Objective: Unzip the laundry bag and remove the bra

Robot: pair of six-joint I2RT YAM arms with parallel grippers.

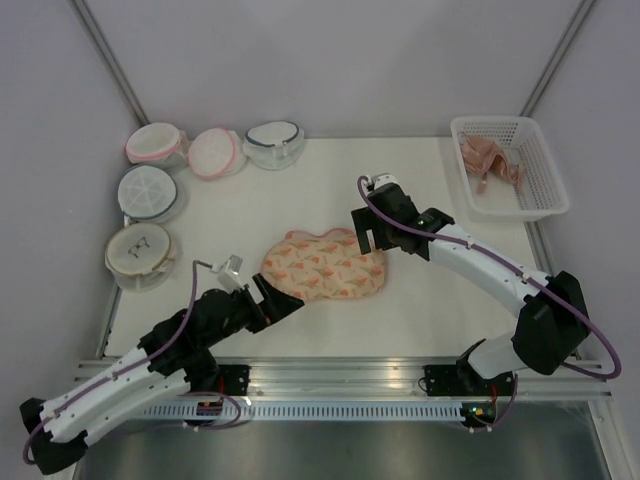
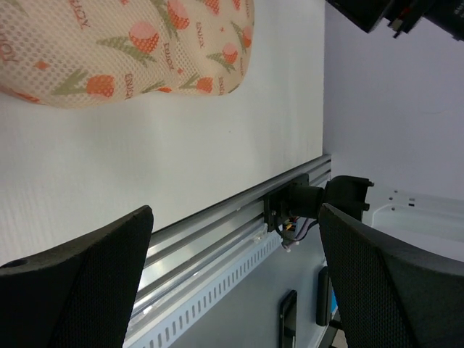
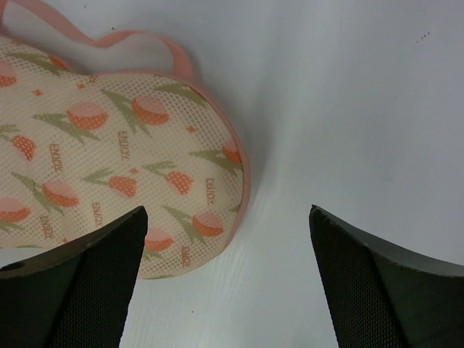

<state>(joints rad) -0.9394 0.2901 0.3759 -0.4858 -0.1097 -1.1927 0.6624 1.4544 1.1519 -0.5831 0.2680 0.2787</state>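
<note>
Progress looks near nil: your laundry bag (image 1: 325, 265) lies seemingly zipped on the desk (image 1: 440, 290), no bra out, left pincer (image 1: 283, 300) and right pincer (image 1: 371, 240) both wide and empty.

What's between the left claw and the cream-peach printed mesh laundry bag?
Only bare white tabletop lies between the left claw and the cream-peach printed mesh laundry bag; the left wrist view shows it.
</note>
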